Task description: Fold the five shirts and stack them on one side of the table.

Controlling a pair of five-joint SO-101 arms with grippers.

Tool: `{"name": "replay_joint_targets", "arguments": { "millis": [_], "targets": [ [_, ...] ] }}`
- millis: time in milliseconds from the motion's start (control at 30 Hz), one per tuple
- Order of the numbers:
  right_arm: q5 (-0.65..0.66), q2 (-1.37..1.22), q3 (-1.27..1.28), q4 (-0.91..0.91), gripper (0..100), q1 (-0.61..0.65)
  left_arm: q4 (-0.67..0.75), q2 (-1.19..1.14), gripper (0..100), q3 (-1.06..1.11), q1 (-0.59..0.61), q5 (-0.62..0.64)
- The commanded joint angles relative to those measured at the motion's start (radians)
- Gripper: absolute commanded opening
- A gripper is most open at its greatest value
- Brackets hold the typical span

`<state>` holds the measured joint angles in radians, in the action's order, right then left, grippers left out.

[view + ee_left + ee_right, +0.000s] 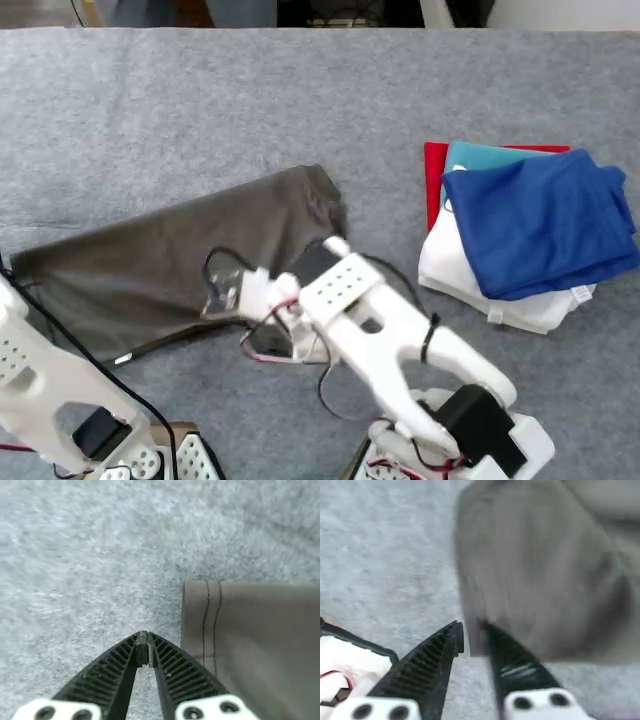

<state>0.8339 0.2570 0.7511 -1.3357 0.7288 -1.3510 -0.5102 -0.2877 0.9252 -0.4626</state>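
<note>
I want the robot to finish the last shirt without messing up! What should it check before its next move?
1. Is the grey shirt folded? Not ok, it is only folded in half into a long strip.
2. Is the left gripper holding the hem? Not ok, it is shut and empty beside the hem.
3. Is the right gripper lined up? Ok, it is open at the shirt's edge.
4. Is the stack ready? Ok, four folded shirts sit together on one side.
5. Is the fabric smooth underneath? Cannot tell.
</note>
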Motion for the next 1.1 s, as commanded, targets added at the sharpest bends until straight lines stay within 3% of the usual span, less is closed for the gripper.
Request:
{"name": "replay_joint_targets", "arguments": {
  "millis": [0,367,567,800,1067],
  "targets": [
    [0.005,0.036,0.018,0.023,22.9,0.092,0.031,0.132,3,0.042,0.01,0.015],
    [-0.038,-0.139,0.197,0.33,23.0,0.115,0.149,0.295,3,0.268,0.013,0.014],
    [-0.04,-0.205,0.145,0.311,21.2,0.114,0.146,0.341,3,0.288,0.05,0.014],
    [-0.043,-0.211,0.127,0.313,1.9,0.054,0.149,0.367,3,0.278,0.079,0.012],
    [-0.044,-0.205,0.116,0.308,1.3,0.041,0.141,0.371,3,0.282,0.079,0.011]
  ]
}}
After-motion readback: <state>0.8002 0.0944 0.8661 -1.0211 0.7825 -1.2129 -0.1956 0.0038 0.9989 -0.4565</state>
